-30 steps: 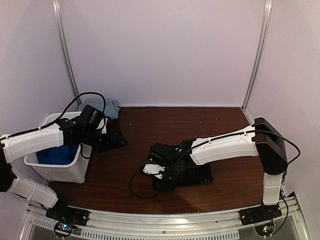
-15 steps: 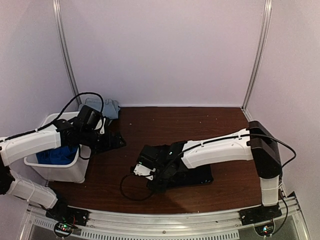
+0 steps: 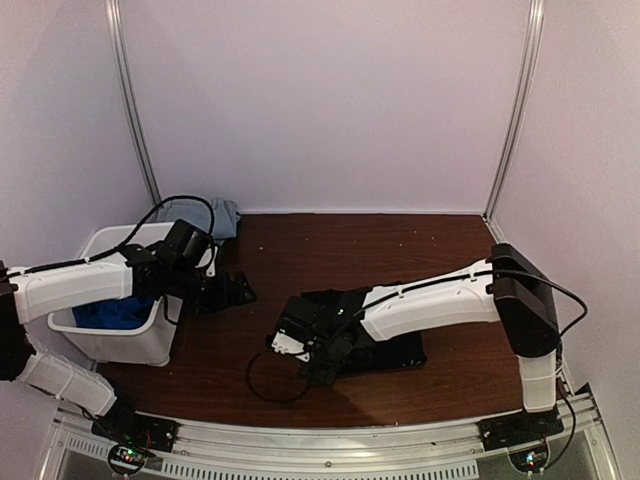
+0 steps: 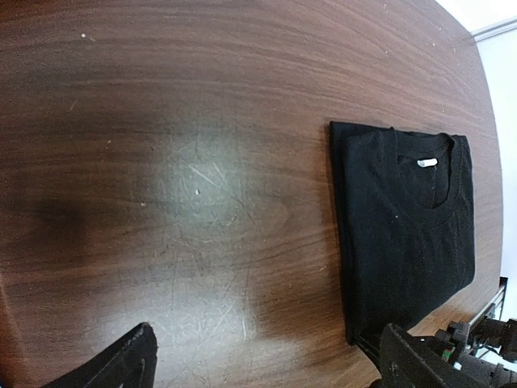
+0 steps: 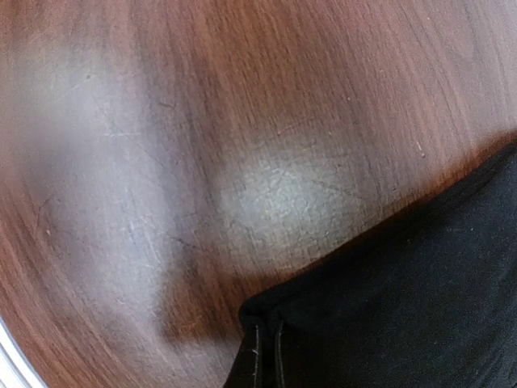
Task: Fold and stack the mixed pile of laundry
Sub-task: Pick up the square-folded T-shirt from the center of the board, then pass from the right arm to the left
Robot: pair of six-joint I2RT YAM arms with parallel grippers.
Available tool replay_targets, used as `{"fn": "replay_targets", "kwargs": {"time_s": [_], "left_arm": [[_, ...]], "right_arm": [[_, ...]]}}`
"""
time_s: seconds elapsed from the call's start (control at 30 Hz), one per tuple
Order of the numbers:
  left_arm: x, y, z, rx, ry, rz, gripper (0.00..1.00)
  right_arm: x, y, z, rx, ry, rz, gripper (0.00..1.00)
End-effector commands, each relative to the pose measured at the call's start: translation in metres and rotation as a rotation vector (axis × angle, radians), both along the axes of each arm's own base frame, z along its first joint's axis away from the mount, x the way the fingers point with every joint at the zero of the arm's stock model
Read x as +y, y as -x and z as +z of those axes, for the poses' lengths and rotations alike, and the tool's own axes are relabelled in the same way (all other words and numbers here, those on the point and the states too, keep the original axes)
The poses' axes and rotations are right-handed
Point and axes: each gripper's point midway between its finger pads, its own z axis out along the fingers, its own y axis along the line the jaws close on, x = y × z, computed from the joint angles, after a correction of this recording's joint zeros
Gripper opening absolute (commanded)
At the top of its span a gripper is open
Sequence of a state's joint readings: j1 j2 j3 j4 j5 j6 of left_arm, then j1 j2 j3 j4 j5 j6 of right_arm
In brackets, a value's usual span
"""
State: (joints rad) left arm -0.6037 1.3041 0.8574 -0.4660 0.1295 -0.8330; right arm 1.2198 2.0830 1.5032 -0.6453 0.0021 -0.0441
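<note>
Since a second ago the left arm has barely stirred, while the right arm has stretched toward 9 o'clock and closed its jaws.

At 9 o'clock the white bin (image 3: 128,345), rigid smooth plastic with straight walls, holds crumpled royal-blue fabric (image 3: 105,313). A rumpled pale grey-blue piece (image 3: 226,214) lies at 11 o'clock against the back wall. The left gripper (image 3: 232,291) hangs just beside the bin with its jaws spread wide and nothing in them.

The table (image 3: 350,250) is dark wood grain, glossy and finely scratched, so cloth will likely slide on it.

Just past centre toward 4 o'clock lies the black cloth (image 4: 404,242), a matte knit folded into a flat rectangle, with a ribbed neckline and a small white label. The right gripper (image 3: 318,365) is closed at its 9 o'clock end. In the wrist view a hemmed corner rises toward the camera, so it appears pinched.

My worry is that the pinch holds only some of the layers. A pull could then peel the fold open, or drag the whole stack across the slick wood, since nothing pins the far side. The slack cable loop (image 3: 262,385) beside that gripper could also snag the cloth.
</note>
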Motion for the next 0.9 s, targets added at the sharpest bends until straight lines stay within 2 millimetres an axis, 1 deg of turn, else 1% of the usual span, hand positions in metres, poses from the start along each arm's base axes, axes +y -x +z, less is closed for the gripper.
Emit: {"fn": "replay_targets", "kwargs": {"time_s": [0.0, 0.07, 0.17, 0.27, 0.43, 0.5, 0.63, 0.77, 0.87], "left_arm": [[-0.015, -0.007, -0.008, 0.016, 0.079, 0.001, 0.96], [-0.025, -0.01, -0.012, 0.039, 0.13, 0.008, 0.94], [-0.045, -0.016, -0.008, 0.043, 0.209, 0.0, 0.94], [-0.066, -0.021, -0.005, 0.045, 0.248, -0.025, 0.95], [-0.095, -0.028, -0.009, 0.078, 0.361, -0.023, 0.96], [-0.106, -0.032, -0.011, 0.076, 0.371, -0.028, 0.97], [-0.128, -0.036, -0.013, 0.094, 0.394, -0.049, 0.98], [-0.146, -0.032, -0.03, 0.15, 0.404, -0.059, 0.98], [-0.155, -0.027, -0.045, 0.183, 0.39, -0.059, 0.98]], "right_arm": [[0.008, -0.01, 0.045, -0.007, -0.155, -0.003, 0.0], [0.009, -0.017, 0.063, 0.007, -0.229, -0.017, 0.0], [0.009, -0.023, 0.075, 0.02, -0.294, -0.021, 0.0], [0.007, -0.028, 0.079, 0.04, -0.326, -0.029, 0.0], [0.004, -0.042, 0.091, 0.05, -0.382, -0.061, 0.0], [0.006, -0.046, 0.096, 0.047, -0.405, -0.064, 0.0], [0.01, -0.047, 0.096, 0.062, -0.41, -0.054, 0.0], [0.016, -0.051, 0.101, 0.054, -0.424, -0.053, 0.0], [0.021, -0.055, 0.105, 0.045, -0.434, -0.057, 0.0]]}}
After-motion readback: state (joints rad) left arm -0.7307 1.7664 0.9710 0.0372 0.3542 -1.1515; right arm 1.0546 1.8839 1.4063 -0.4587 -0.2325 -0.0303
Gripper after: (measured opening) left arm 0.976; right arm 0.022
